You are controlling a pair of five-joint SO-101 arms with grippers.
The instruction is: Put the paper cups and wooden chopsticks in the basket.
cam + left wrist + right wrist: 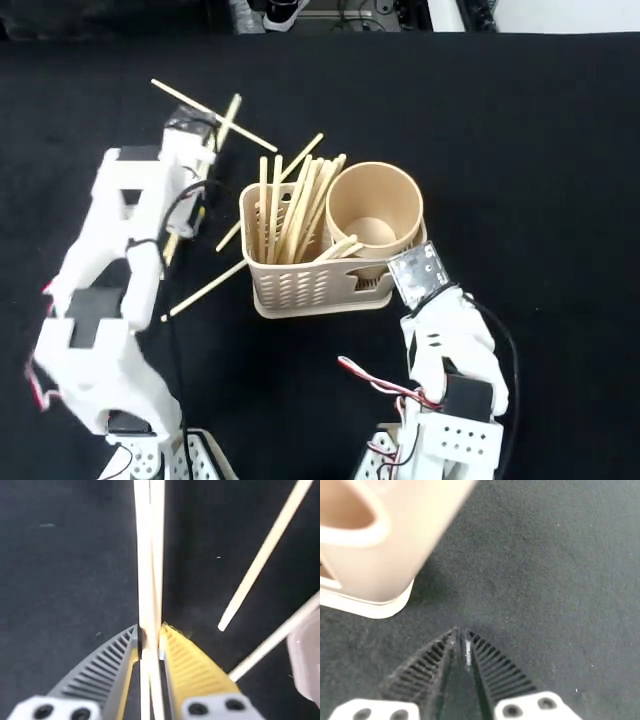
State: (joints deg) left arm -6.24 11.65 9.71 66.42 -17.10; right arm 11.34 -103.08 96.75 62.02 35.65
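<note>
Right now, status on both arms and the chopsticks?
Left gripper shut on chopsticks. Right gripper shut, empty, beside basket. Cup in basket; loose chopsticks on table.

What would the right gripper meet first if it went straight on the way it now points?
Probably just the black cloth; the basket sits aside from the line of the right gripper, depth unclear.

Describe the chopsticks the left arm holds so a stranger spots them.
Find the cream basket mid-table, then the arm on its chopstick side. The held chopsticks are the pair pinched side by side in the left gripper; the other chopsticks lie loose or stand in the basket.
</note>
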